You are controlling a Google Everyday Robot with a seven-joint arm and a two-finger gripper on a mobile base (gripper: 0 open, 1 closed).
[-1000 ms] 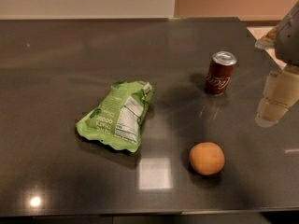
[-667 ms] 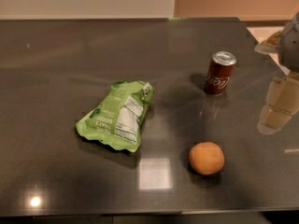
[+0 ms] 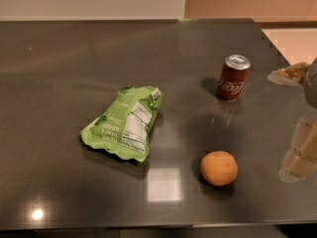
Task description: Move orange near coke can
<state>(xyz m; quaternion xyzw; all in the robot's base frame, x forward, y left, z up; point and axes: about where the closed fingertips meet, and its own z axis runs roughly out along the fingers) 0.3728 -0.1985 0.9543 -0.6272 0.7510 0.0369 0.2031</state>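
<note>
Gripper (image 3: 308, 83) cut off at right edge (mostly unseen), orange (image 3: 219, 168), coke can (image 3: 233, 77) apart

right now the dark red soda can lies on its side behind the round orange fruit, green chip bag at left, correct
No: the camera view shows the dark red soda can standing upright behind the round orange fruit, crinkled green chip bag at left. The pale gripper is at the right edge.

coke can (image 3: 233, 77) red; orange (image 3: 218, 167) orange; bag (image 3: 124, 123) green; jaws beige, right.
</note>
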